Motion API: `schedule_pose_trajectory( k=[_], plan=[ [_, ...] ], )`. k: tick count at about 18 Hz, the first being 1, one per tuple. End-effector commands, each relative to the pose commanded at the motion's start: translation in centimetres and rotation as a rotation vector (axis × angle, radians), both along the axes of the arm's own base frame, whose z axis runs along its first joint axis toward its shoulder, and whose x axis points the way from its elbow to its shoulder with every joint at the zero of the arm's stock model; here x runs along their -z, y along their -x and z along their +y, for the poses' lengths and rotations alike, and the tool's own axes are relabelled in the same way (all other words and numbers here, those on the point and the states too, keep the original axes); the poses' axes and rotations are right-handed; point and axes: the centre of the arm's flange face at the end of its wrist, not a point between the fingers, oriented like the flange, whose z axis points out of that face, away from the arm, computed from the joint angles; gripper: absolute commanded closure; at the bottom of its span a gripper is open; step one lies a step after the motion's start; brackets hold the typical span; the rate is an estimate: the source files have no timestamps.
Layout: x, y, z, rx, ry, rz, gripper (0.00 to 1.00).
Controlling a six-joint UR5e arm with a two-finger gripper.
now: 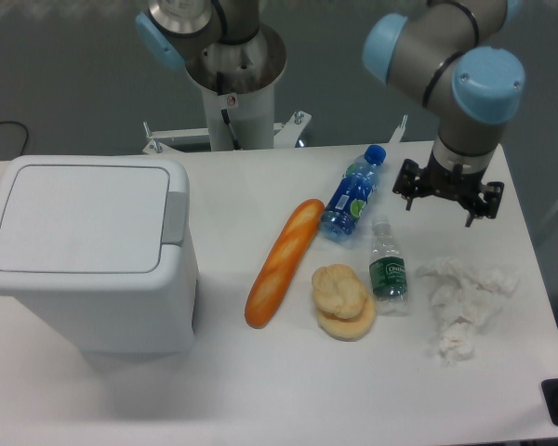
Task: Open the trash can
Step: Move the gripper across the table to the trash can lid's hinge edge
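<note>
Robotics lab bench.
Arm pedestal (234,84) bolted at 12 o'clock behind a plain white table (260,390); grey floor.

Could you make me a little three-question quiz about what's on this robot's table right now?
1. True or false: the trash can lid is shut.
2. Which lies nearest the trash can? A) baguette B) crumpled tissue C) blue bottle
3. What does the claw hold?

Key: 1 true. 2 A. 3 nothing; it hangs over the table, far right of the bin's grey tab.
</note>
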Motion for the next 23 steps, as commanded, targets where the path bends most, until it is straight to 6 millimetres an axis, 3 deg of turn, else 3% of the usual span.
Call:
schedule_pose_trajectory(
  k=[4,7,9,13,16,23],
  plan=[
    [-1.7,-2.4,1.5,-0.12,-0.067,-0.03,0.38],
    [-5.5,-4.6,1.7,-0.164,-0.164,-0.019,0.85],
    [-7.7,-7.4,2.6,-0.149,-0.173,-0.014,0.98],
    [-10.4,-11.7,4.1,-0.204,-0.241,-0.059,1.0],
    [-10.9,-13.5,4.1,-0.213,-0.257,-0.131,1.0],
    [-12.9,-17.7,8.2,-0.306,-0.35,-0.235,1.0]
  ],
)
